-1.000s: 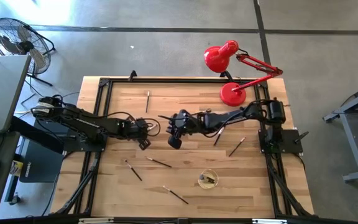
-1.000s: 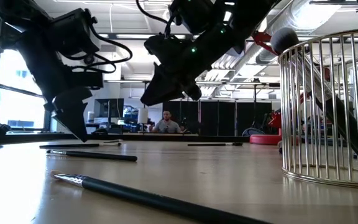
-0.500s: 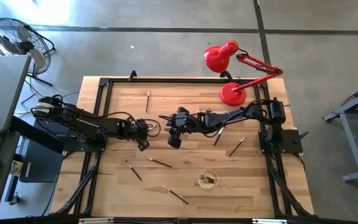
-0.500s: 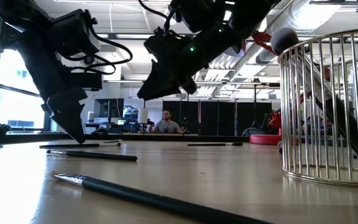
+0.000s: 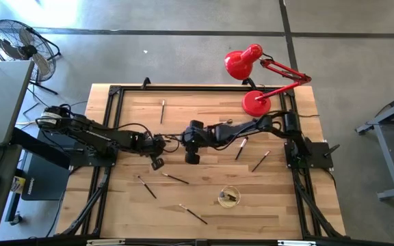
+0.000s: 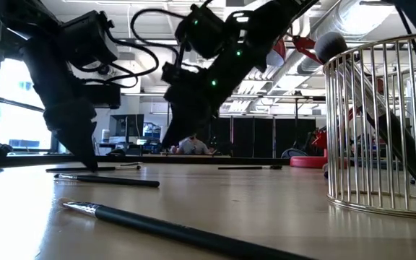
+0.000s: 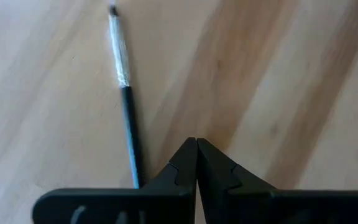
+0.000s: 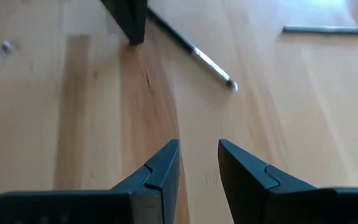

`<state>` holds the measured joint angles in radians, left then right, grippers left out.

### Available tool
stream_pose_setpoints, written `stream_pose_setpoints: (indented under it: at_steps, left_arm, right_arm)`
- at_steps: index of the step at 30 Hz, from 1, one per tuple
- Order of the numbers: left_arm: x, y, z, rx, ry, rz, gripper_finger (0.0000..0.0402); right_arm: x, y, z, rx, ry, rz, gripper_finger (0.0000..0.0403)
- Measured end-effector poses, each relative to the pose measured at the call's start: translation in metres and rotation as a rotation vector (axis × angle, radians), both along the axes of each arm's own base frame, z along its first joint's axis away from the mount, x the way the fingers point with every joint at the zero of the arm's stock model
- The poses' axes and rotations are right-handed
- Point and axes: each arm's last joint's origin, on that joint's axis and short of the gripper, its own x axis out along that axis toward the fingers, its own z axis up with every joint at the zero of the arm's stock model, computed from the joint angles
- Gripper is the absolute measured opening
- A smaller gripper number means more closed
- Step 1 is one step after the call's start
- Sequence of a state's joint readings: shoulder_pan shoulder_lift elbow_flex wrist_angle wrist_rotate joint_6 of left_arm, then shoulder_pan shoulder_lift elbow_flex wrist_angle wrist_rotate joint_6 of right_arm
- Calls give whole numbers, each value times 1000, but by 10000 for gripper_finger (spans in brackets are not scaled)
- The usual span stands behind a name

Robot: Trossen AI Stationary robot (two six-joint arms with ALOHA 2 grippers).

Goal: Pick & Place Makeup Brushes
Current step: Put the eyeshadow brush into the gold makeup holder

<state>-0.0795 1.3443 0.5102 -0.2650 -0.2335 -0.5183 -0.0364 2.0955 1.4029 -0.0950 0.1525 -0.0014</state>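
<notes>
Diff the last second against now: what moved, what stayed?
Both arms dropped toward the table. The left claw, shut and empty, came down next to a dark brush; in the low view its tip now looks to be at the wood. The right claw shifted slightly left and tilted steeply down, jaws open wider, holding nothing. Nothing was gripped or released. The loose brushes, wire cup and red lamp stayed put.

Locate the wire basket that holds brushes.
In the high view the wire basket stands near the table's front edge, right of centre, in front of the right gripper, with loose makeup brushes lying to its left.
</notes>
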Motion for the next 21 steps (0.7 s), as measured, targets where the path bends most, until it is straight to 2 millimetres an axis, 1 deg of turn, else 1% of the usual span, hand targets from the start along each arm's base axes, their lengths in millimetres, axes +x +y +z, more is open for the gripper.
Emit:
stream_pose_setpoints:
  at_steps: [4,8,13,17,21]
  left_arm:
    - [1,-1,1,21,-22,14,0]
    - [-1,-2,13,66,-88,22,0]
    - [-11,0,23,103,-94,65,0]
    - [-18,0,19,84,-29,123,1]
    - [-16,-1,13,53,-1,123,2]
  right_arm:
    - [1,-3,1,24,-17,-38,106]
    - [1,-3,1,27,-17,-41,106]
    - [1,-2,2,31,-21,-41,106]
    - [2,-2,3,32,-39,-40,106]
    - [4,-3,5,33,-64,-39,106]
